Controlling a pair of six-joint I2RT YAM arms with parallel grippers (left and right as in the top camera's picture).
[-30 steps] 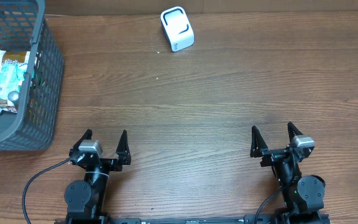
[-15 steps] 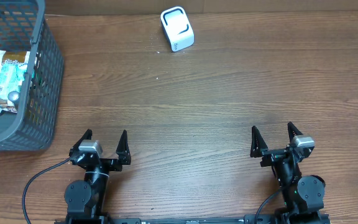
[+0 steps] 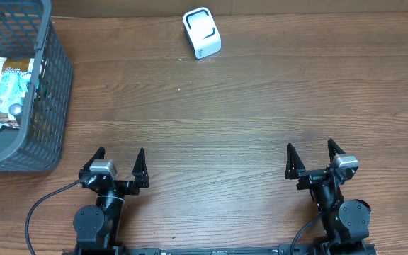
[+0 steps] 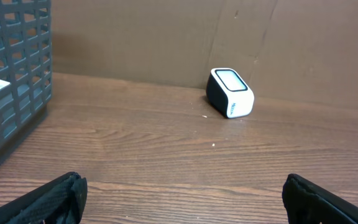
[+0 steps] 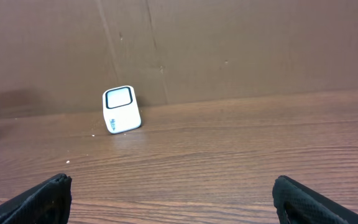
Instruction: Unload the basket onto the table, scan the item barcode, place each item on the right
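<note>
Overhead view: fixed above, looking straight down on the brown wood-grain table [image 3: 246, 106]; takes in the whole top from far edge to the 2 grippers at the near edge. Wide, distant framing.

Left wrist view: set low, close to the tabletop, facing across it toward the brown cardboard back wall [image 4: 135, 37]; its own black fingertips [image 4: 55, 198] sit at the bottom corners.

Right wrist view: same low, level look toward the wall from the right side.

Shared: all 3 views hold the small white box-shaped scanner with black-framed window [image 3: 202, 32] [image 4: 229, 93] [image 5: 122, 109]. The grey plastic lattice basket [image 3: 52, 85] [image 4: 17, 74] appears overhead and at the left wrist view's left edge.
</note>
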